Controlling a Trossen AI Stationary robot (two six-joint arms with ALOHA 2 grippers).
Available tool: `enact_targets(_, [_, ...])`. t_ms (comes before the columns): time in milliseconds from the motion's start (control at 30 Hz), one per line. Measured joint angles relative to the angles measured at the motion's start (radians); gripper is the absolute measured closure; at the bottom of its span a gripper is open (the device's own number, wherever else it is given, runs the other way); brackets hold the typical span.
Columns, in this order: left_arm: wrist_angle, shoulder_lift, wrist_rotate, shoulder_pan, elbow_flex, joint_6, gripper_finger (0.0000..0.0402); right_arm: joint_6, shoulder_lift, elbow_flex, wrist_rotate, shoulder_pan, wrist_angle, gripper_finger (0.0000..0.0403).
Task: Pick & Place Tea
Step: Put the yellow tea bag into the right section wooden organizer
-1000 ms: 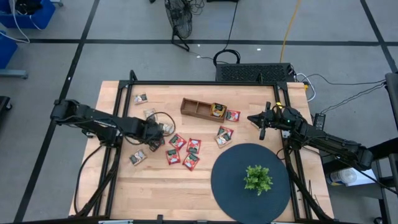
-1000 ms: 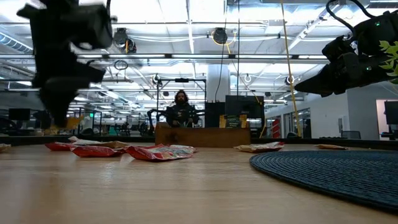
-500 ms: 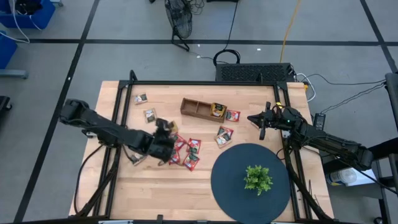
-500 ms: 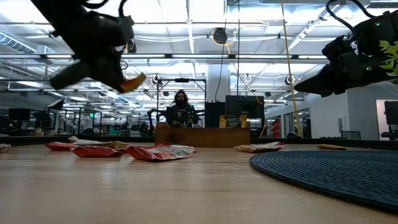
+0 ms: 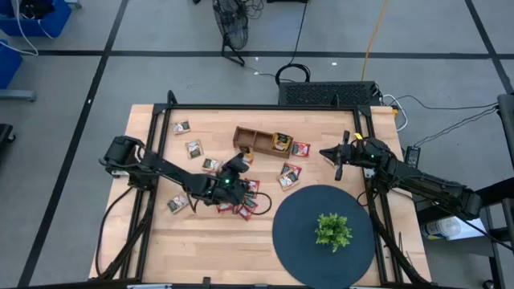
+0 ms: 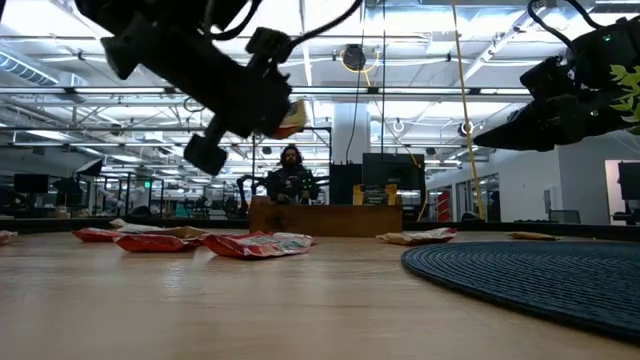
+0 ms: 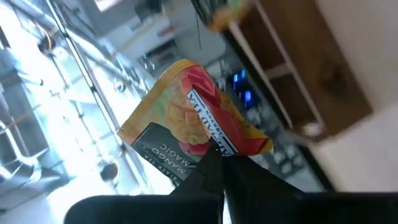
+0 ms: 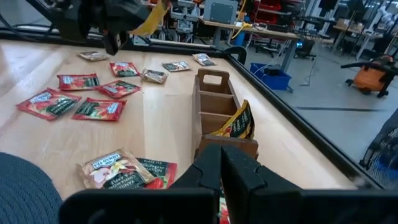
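Pinching only one corner of an orange tea sachet (image 7: 193,121), the left gripper (image 5: 238,166) risks dropping it short of the wooden tray (image 5: 261,140), near the table's far edge, while the right gripper (image 5: 338,160) waits shut.

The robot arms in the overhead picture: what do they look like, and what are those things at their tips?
Both are slim, jointed and matte black, with thin dark cables looping alongside. Each tip carries an end effector of two flat dark fingers: the left end effector and the right end effector. A small green light glows near the right arm's wrist.
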State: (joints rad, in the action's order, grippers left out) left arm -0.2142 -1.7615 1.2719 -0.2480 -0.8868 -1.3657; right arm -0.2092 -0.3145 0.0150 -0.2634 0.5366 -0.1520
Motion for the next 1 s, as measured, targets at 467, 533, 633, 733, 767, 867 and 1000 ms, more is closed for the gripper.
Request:
enact_targets(467, [-0.212,-0.005,-0.146,0.08,-0.011,-0.159,0.0398,0.309,0.0,0.0,-0.002,-0.002,-0.316,0.0403])
enact_targets(533, [-0.213,-0.005,-0.173,0.089,-0.011,-0.171,0.0398,0.366,0.0,0.0,-0.002,-0.002,-0.371,0.0403])
enact_targets(633, [-0.215,-0.005,-0.213,0.109,-0.011,-0.222,0.0399,0.453,-0.003,0.0,0.005,-0.002,-0.436,0.0403])
enact_targets(733, [-0.255,-0.005,-0.26,0.133,-0.011,-0.266,0.0398,0.54,-0.051,0.009,0.028,-0.015,-0.476,0.0403])
enact_targets(767, [-0.272,-0.005,-0.271,0.139,-0.011,-0.284,0.0399,0.546,-0.086,0.016,0.028,-0.033,-0.465,0.0403])
enact_targets(867, [-0.316,-0.005,-0.303,0.155,-0.011,-0.325,0.0399,0.536,-0.227,0.048,0.059,-0.1,-0.461,0.0403])
enact_targets(1000, [-0.338,-0.004,-0.329,0.17,-0.011,-0.361,0.0399,0.47,-0.479,0.126,0.162,-0.194,-0.507,0.0403])
